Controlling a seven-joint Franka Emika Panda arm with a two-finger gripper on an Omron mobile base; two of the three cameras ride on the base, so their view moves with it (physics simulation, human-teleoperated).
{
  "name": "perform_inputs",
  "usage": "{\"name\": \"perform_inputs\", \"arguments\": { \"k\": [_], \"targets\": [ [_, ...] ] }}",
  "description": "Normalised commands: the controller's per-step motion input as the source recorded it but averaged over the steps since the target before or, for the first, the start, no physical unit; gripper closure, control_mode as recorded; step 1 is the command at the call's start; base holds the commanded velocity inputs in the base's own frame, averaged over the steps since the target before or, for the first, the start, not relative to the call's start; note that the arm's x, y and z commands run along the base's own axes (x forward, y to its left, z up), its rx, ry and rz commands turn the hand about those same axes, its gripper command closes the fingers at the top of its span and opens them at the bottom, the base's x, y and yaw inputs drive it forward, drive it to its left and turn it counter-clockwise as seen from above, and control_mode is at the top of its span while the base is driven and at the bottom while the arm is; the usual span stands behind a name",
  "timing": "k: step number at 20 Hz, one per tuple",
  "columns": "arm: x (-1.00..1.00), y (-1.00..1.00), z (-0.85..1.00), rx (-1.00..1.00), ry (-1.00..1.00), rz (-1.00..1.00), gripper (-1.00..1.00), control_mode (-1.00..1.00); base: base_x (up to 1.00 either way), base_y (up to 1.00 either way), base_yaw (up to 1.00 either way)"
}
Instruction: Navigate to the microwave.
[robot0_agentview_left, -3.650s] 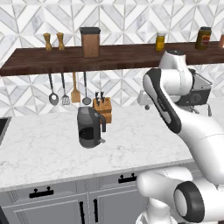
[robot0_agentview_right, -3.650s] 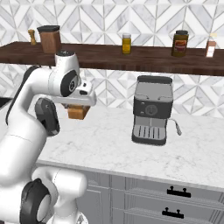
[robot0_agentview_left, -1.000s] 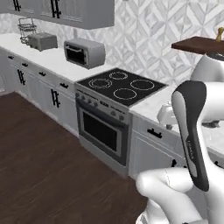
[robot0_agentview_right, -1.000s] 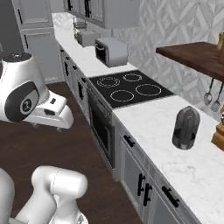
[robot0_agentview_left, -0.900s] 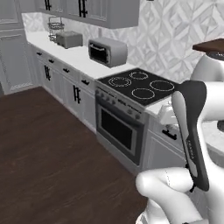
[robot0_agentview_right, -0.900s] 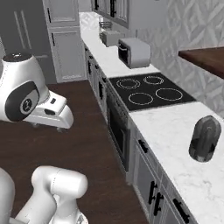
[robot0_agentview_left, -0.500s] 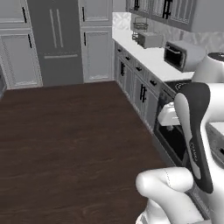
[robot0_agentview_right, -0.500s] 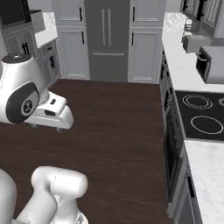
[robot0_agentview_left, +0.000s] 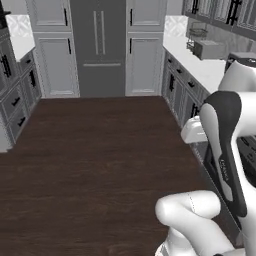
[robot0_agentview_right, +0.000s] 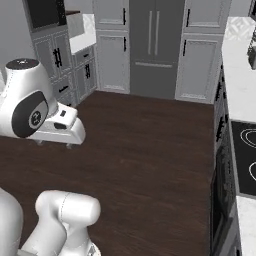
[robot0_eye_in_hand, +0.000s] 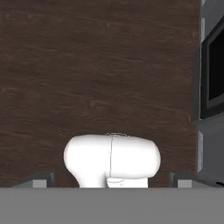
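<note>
The microwave is a black glass front set in a grey surround, at the top left of the right base view, above grey cabinets on the left wall. A dark sliver of the microwave shows at the upper left edge of the left base view. My gripper hangs over the dark wood floor, far from the microwave, with its fingertips set wide apart and nothing between them. The white hand is folded close to the arm.
A tall grey fridge stands at the far end between grey cabinets. A stove with its dark oven door and a white counter run along the right. Grey cabinets line the left. Open wood floor lies between.
The whole picture has swung: the base has turned from the counter and stove towards the open floor, the fridge and the left wall. The arm keeps its folded pose.
</note>
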Motion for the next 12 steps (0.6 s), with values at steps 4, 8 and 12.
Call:
{"name": "perform_inputs", "arguments": {
  "k": [4, 8, 12],
  "targets": [
    [0.0, 0.0, 0.0, 0.0, 0.0, 0.0, -1.0, 1.0, 0.75, 0.03, 0.0],
    [0.0, 0.0, 0.0, 0.0, 0.0, 0.0, -1.0, 1.0, 0.98, 0.08, 0.0],
    [0.0, 0.0, 0.0, 0.0, 0.0, 0.0, -1.0, 1.0, 1.0, 0.09, 0.0]
  ]
}}
